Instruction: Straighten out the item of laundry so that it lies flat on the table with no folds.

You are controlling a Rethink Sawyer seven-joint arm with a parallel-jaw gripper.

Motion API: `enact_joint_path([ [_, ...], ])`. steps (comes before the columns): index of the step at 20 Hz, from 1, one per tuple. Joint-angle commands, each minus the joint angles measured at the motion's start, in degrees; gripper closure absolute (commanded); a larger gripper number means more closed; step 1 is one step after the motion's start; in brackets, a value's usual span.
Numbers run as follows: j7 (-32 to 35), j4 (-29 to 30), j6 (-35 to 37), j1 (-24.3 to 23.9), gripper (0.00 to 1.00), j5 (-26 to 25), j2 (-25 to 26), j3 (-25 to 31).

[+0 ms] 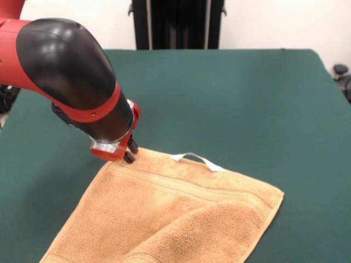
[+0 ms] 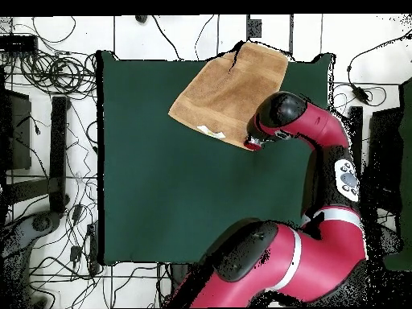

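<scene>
The golden-tan towel [image 1: 164, 213] lies on the dark green table [image 1: 247, 98] at the near side of the front view and runs past the picture's bottom edge. Its near-right part is folded over itself, with a thick terry layer on top. A white loop tag [image 1: 197, 160] sticks out at its far hem. My gripper [image 1: 130, 152] is down at the towel's far-left corner and touches it. In the overhead view the towel [image 2: 229, 88] lies at the table's [image 2: 177, 193] top edge, with the gripper [image 2: 253, 143] at its lower right corner.
My bulky red and black arm [image 1: 71, 76] hangs over the table's left part in the front view. The black pedestal [image 1: 178, 24] stands at the far edge. Cables [image 2: 48, 72] lie on the floor beside the table in the overhead view.
</scene>
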Motion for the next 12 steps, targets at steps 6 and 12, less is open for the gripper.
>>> enact_joint_path([
  [6,7.93,0.19,4.95,3.69,0.0,-7.11,10.19,-1.25],
  [12,6.82,-4.63,16.67,5.05,0.0,-7.53,7.69,-2.51],
])
